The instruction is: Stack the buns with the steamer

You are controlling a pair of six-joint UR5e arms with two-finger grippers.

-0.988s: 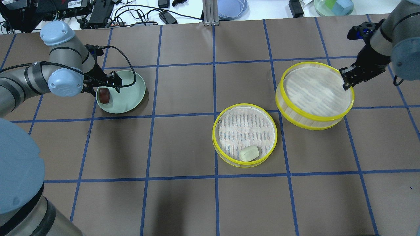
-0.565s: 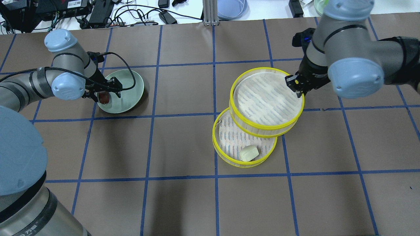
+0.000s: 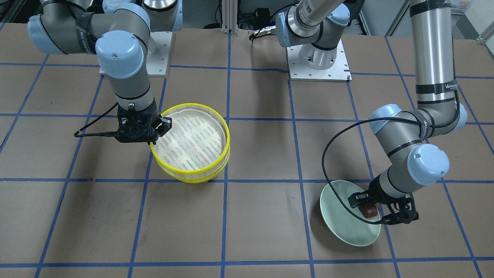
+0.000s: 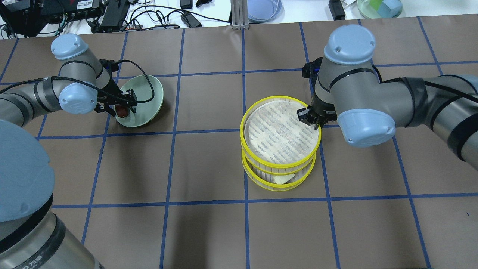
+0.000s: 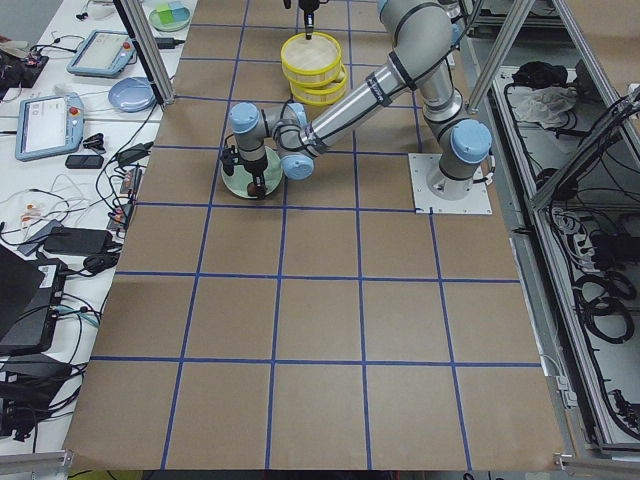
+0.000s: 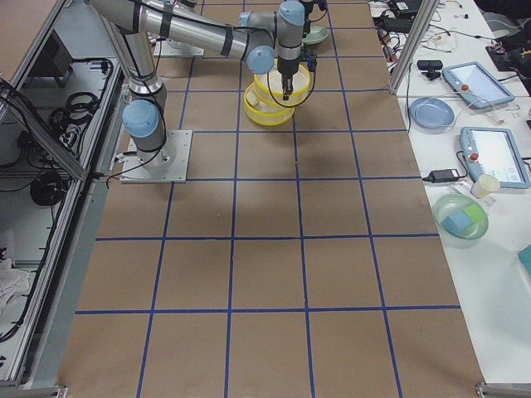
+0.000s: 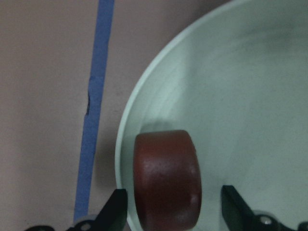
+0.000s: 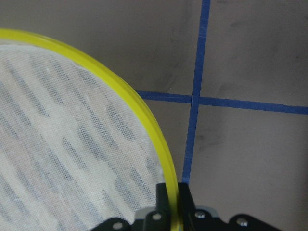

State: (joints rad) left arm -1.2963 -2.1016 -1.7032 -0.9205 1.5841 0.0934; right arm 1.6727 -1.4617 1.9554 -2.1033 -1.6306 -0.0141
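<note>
My right gripper (image 4: 309,117) is shut on the rim of the upper yellow-rimmed steamer tray (image 4: 280,132) and holds it over the lower steamer tray (image 4: 261,178), set slightly back from it. The cream-white bun (image 4: 282,179) peeks out in the lower tray's front. The right wrist view shows the rim (image 8: 144,115) pinched between my fingers. My left gripper (image 4: 121,108) is open, its fingers on either side of the dark reddish-brown bun (image 7: 166,178) at the edge of the pale green plate (image 4: 143,97). The plate looks tipped up.
Cables and electronics (image 4: 112,13) lie along the far table edge, with a blue dish (image 4: 263,9) and a green bowl of blocks (image 4: 379,6). Brown table paper with blue grid lines (image 4: 209,168) spreads in front of the steamer trays.
My right arm has carried the upper steamer tray leftwards and over the lower tray, hiding most of the cream-white bun. The green plate has tipped under my left gripper.
</note>
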